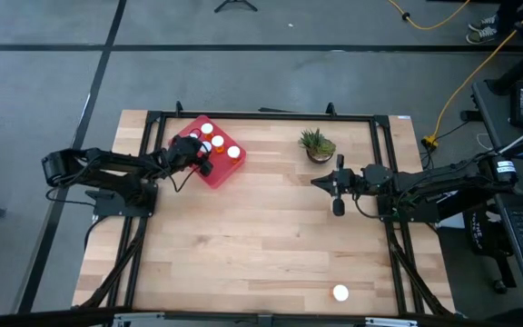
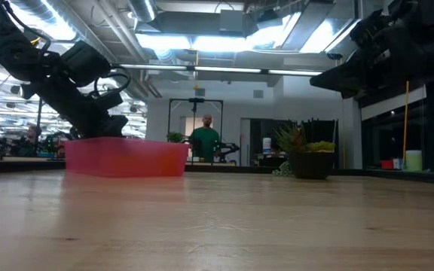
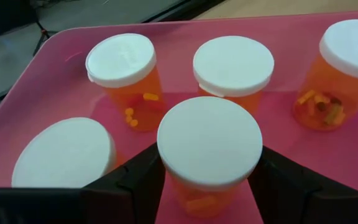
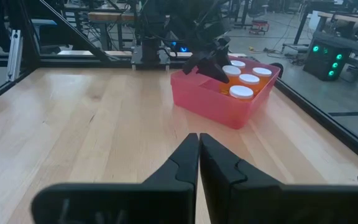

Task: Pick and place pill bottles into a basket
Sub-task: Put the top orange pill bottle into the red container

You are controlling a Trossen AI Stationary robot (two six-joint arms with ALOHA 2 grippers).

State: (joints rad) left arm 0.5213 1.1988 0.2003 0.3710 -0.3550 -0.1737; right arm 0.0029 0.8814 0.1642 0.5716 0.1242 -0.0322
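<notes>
The red basket (image 1: 218, 173) stands at the table's far left and holds several orange pill bottles with white caps (image 3: 124, 78), all upright on its floor. My left gripper (image 1: 198, 156) reaches into the basket and is half open around one more pill bottle (image 3: 209, 146). Another bottle, seen as a white cap (image 1: 340, 292), stands alone near the table's front edge. My right gripper (image 4: 199, 142) is shut and empty above the table's right half, pointing toward the basket (image 4: 210, 102). My left gripper has the bottle's orange body just below the white cap (image 3: 194, 198) loosely between its two fingers (image 3: 138, 180), one on each side. The bottle stands upright inside the basket among the others. Whether its bottom rests on the basket floor is hidden by the cap and fingers.
A small potted plant (image 1: 317, 144) stands at the far side, just beyond my right gripper. Bare wood spreads over the middle and near part of the table (image 1: 243, 245). A black frame rail (image 1: 261, 116) runs along the table's far edge.
</notes>
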